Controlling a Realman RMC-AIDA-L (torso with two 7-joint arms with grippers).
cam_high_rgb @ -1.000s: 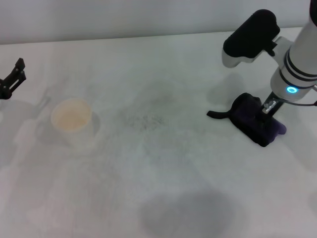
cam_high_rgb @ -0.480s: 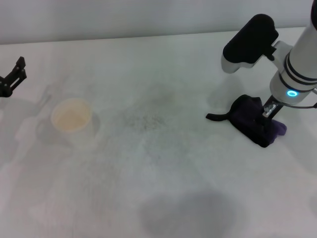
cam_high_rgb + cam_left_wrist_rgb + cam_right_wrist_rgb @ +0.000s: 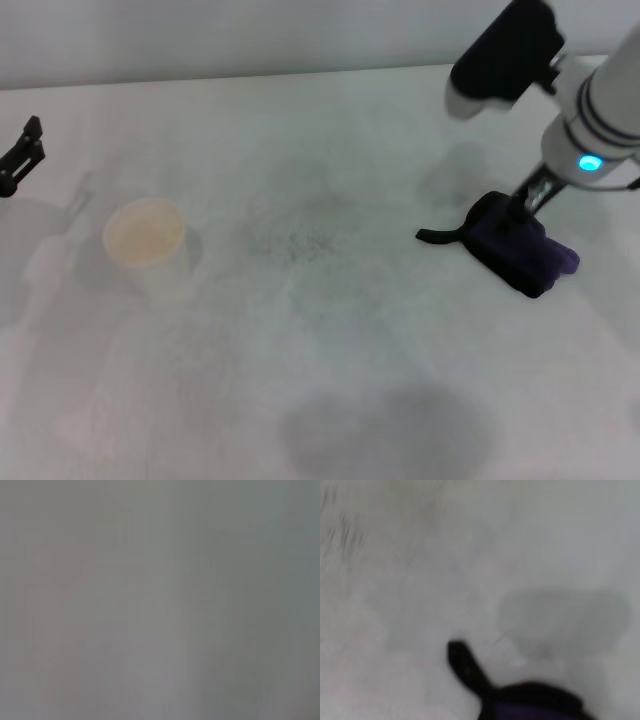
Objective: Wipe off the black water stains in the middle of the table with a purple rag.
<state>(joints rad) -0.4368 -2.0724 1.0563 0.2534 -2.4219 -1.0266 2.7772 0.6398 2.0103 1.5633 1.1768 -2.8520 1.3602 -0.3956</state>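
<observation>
Trouble could start if we call it done: only a faint grey speckle (image 3: 292,243) marks mid-table (image 3: 330,330); no black blot shows. The purple rag (image 3: 515,250) lies at the right under our right gripper (image 3: 520,203) (grip state: cannot tell). Left gripper (image 3: 22,157) idles at the far left.

R gripper (image 3: 522,200) low at far right (fingers visible); L gripper (image 3: 20,160) parked far left.

On the table (image 3: 330,380), the cup (image 3: 146,236) sits left, the rag (image 3: 515,250) right, a smudge (image 3: 295,240) between them.
</observation>
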